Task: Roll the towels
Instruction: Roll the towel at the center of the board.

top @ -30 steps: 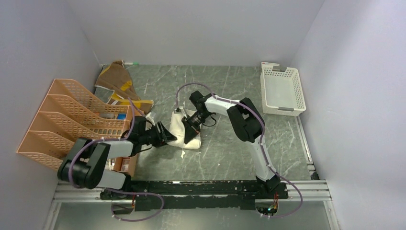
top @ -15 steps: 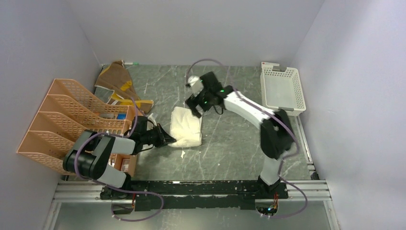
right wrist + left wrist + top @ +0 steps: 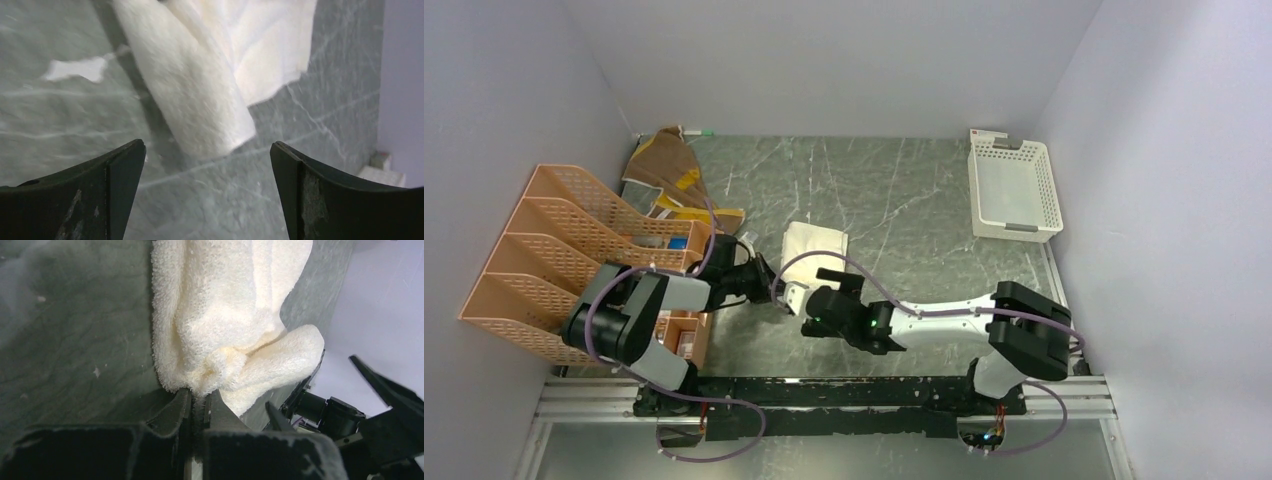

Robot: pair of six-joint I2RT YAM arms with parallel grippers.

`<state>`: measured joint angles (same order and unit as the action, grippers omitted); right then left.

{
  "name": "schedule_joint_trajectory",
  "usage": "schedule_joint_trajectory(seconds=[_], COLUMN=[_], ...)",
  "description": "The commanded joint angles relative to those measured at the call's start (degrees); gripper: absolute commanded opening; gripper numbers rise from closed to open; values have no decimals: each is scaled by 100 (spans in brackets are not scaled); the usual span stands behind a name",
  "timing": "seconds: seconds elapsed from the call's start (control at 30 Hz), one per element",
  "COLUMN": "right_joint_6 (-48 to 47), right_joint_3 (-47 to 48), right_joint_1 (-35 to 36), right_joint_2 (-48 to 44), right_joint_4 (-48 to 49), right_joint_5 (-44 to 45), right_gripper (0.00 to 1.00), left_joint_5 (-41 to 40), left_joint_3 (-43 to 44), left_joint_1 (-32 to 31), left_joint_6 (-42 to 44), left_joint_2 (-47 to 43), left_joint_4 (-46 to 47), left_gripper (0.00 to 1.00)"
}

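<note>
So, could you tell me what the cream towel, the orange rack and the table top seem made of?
Cream towel: terry cloth, matte; looped pile shows close up. Orange rack: likely plastic, smooth, moulded mesh walls. Table top: marble-look, grey-green with pale veins; stone or laminate, I cannot tell.

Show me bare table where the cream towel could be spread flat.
Widest bare patch: the far-middle table, between the brown towel and the white basket. Also open right of the cream towel. Crowded near-left: left tool and right tool meet beside the orange rack.
</note>
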<state>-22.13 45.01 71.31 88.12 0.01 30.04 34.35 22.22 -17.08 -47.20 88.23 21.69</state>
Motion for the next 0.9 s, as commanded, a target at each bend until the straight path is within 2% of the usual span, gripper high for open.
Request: schedule_joint_trajectory(seconds=[0.0, 0.13, 0.27, 0.57, 0.67, 0.73, 0.8, 0.87], right_joint_6=[-77, -521, -892, -944, -834, -857, -929, -773], right_joint_3=[185, 61, 41, 330, 403, 239, -24, -8], right_joint_1=[-138, -75, -77, -79, -44, 54, 209, 247], right_joint_2=[-216, 178, 534, 1094, 1073, 878, 553, 398], right_joint_4=[387, 894, 1422, 1363, 1221, 1434, 1804, 1663], right_joint_5=[846, 1017, 636, -138, -215, 36, 156, 84], right_gripper=[97, 95, 94, 91, 90, 87, 89, 90], left_joint_5=[-46, 53, 147, 358, 385, 376, 350, 364], left_joint_3=[119, 165, 208, 249, 258, 259, 274, 295], left_joint_1=[3, 3, 12, 71, 90, 99, 108, 116], left_joint_6=[-3, -42, -58, -104, -123, -107, -82, -90], left_joint_2=[268, 389, 468, 594, 624, 617, 612, 642], left_joint_4=[-30, 86, 137, 242, 253, 229, 189, 209], left_gripper=[7, 7, 7, 7, 7, 7, 7, 7])
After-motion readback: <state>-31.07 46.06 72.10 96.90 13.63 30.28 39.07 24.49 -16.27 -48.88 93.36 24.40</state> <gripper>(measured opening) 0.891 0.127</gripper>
